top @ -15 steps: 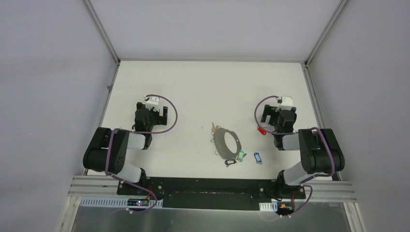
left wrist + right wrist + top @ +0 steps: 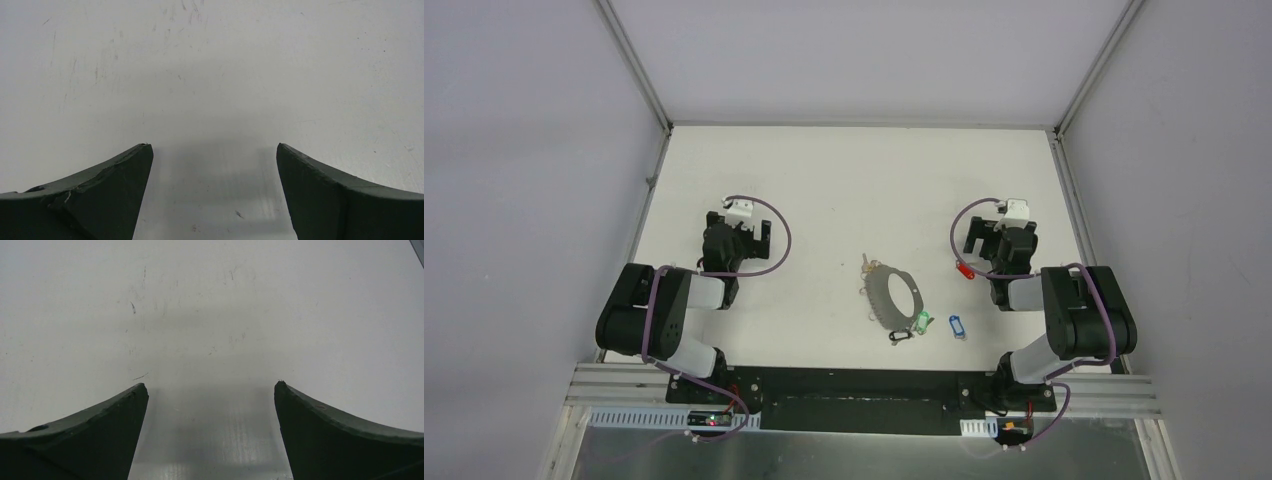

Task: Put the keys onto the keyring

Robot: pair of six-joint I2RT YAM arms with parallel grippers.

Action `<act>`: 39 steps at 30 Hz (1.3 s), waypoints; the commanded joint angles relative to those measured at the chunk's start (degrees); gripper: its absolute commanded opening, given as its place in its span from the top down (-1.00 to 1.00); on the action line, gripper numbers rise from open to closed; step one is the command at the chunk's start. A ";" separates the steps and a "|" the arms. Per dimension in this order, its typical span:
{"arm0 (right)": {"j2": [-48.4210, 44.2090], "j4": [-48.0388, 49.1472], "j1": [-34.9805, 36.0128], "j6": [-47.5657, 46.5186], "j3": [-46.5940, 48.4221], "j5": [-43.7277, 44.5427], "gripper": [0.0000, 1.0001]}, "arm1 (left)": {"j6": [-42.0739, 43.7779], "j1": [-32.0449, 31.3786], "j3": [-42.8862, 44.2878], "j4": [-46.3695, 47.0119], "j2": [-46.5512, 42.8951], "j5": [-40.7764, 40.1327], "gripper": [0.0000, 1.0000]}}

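No key is in hand yet: the left gripper [image 2: 212,146] and right gripper [image 2: 210,384] both gape empty over bare table [image 2: 824,180]. The keyring [image 2: 894,298] lies mid-table, with a red-tagged key [image 2: 964,269] at its 2 o'clock and a blue-tagged key [image 2: 955,325] at 4. The likely next move is a pinch on the red one.

White table [image 2: 824,180] (scuffed), grey walls [image 2: 524,150].

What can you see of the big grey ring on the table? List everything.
The ring is a broad grey plate with an oval hole, metal by its look, lying flat on the table, near its middle. Small gold-coloured bits sit at its far rim; a green tag and a black tag lie at its near rim. The left hand and right hand, both open, are off it.
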 commanded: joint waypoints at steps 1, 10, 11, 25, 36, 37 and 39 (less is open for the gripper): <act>-0.03 1.87 -0.41 0.36 1.88 -0.75 -0.99 | -1.13 0.73 1.99 1.08 0.18 0.26 -0.98; -19.27 -48.16 0.04 12.67 20.61 5.61 -0.99 | -19.90 0.55 26.48 -57.26 -24.10 -4.18 -0.98; -20.12 -53.56 0.03 13.94 22.62 4.93 -0.99 | -21.85 0.54 29.67 -63.11 -25.10 -2.37 -0.98; -34.08 -84.91 -1.05 30.29 22.61 -20.22 -0.99 | -57.03 0.36 19.19 -70.04 -30.10 38.02 -0.67; -31.21 -80.41 9.88 32.53 19.68 -30.16 -0.99 | -61.69 -10.86 14.98 -65.79 -27.07 35.00 -0.59; -30.05 -79.96 11.92 32.90 20.01 -29.69 -0.99 | -61.75 -13.49 16.13 -65.63 -25.02 33.63 -0.59; -27.72 -78.68 16.52 33.64 20.69 -28.39 -0.99 | -61.95 -18.31 18.83 -65.44 -20.07 31.16 -0.55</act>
